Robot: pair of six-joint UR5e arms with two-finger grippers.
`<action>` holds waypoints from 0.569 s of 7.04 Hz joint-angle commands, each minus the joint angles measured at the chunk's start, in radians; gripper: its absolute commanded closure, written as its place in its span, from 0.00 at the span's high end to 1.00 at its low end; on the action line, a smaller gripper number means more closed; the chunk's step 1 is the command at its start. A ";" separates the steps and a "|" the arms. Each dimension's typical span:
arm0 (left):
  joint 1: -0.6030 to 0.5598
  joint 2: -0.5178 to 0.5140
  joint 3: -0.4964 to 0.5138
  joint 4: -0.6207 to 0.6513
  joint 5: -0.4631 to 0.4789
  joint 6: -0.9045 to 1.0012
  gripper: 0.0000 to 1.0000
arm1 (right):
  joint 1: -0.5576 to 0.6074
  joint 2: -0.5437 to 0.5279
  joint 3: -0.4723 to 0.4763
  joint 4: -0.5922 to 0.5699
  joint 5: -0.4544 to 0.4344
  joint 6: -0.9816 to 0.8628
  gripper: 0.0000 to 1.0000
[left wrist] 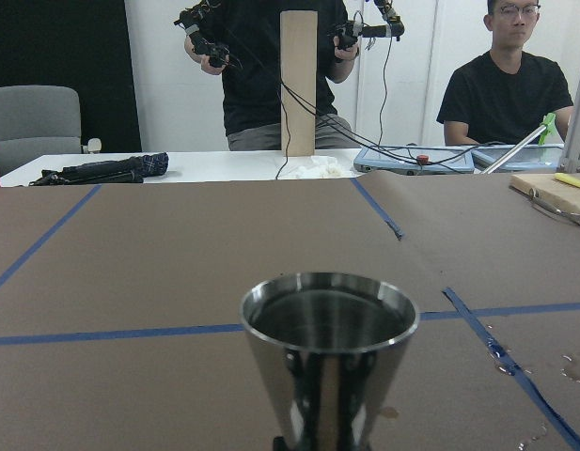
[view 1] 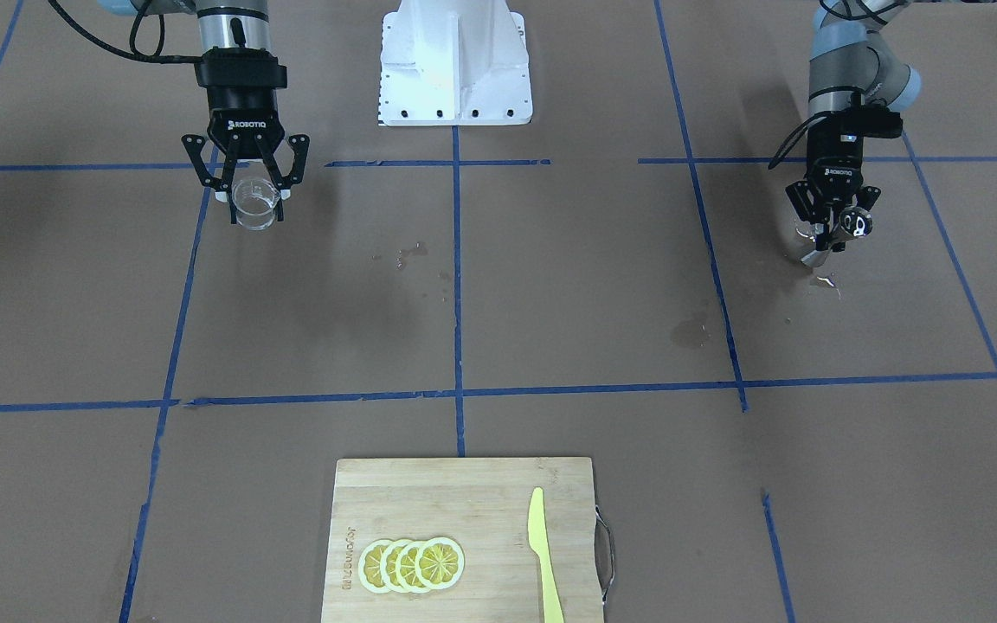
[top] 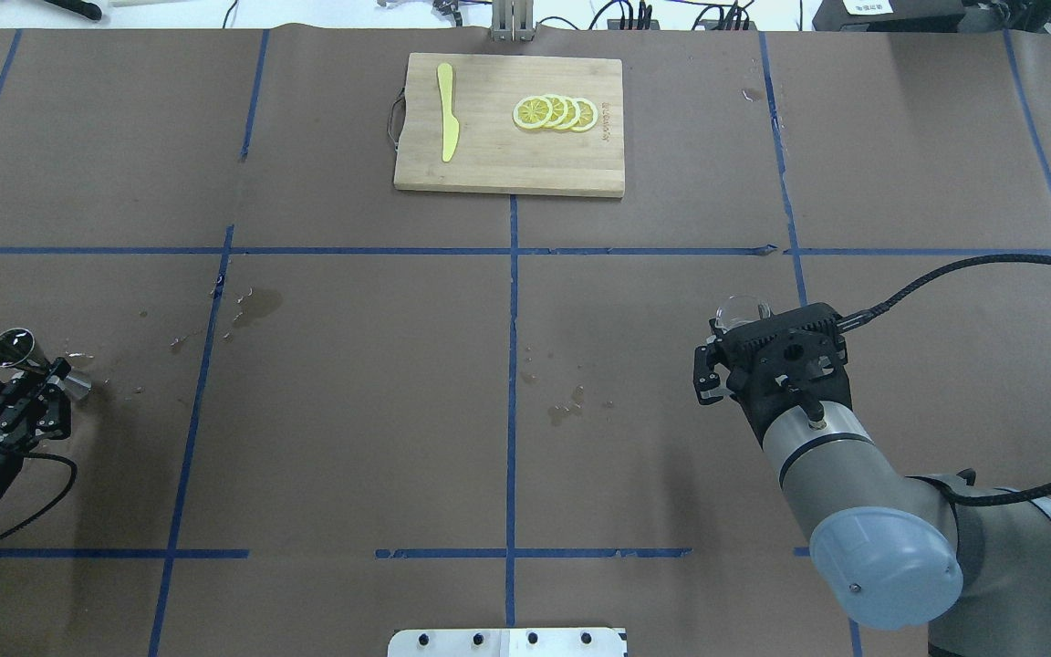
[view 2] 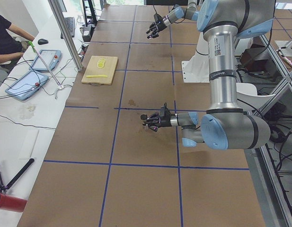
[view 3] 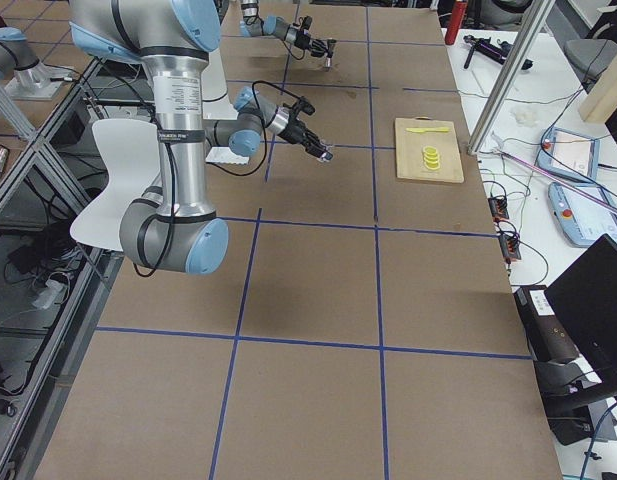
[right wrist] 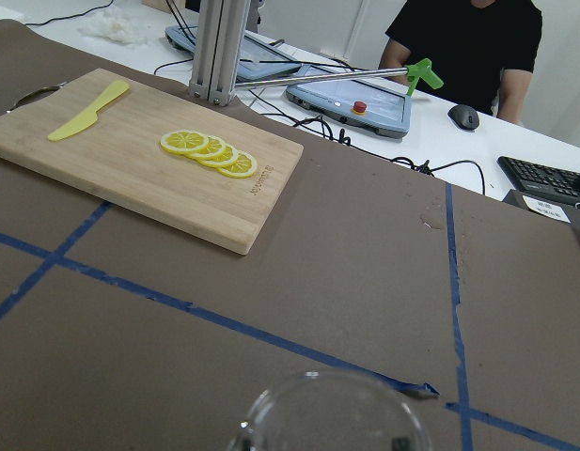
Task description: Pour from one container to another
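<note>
The clear glass measuring cup (view 1: 256, 206) hangs in my right gripper (view 1: 256, 192), which is shut on its rim. In the overhead view the cup (top: 742, 311) peeks out beyond that gripper (top: 750, 330). Its rim (right wrist: 332, 415) fills the bottom of the right wrist view. My left gripper (top: 51, 374) is shut on the waist of the steel jigger (top: 16, 349), which leans over near the table's left end. The jigger (view 1: 852, 225) is held low above the paper. In the left wrist view its open cone (left wrist: 327, 352) faces up. The two arms are far apart.
A bamboo cutting board (top: 507, 169) at the far middle carries lemon slices (top: 555, 112) and a yellow knife (top: 446, 123). Wet spots mark the paper (top: 256, 306) and lie by the jigger (view 1: 826, 281). People (left wrist: 501, 89) sit and stand beyond the table.
</note>
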 commanded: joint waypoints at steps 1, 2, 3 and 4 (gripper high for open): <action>0.012 0.000 0.002 0.001 -0.001 -0.002 0.01 | -0.001 0.000 0.001 0.000 0.000 -0.001 0.09; 0.013 0.000 0.002 0.001 -0.001 -0.002 0.01 | -0.001 0.002 0.000 0.000 0.000 -0.001 0.09; 0.018 0.000 0.002 0.001 -0.001 -0.002 0.02 | -0.001 0.002 0.001 0.000 0.000 -0.001 0.09; 0.019 0.000 0.002 0.001 -0.001 -0.002 0.02 | -0.001 0.002 0.001 0.000 0.000 -0.001 0.09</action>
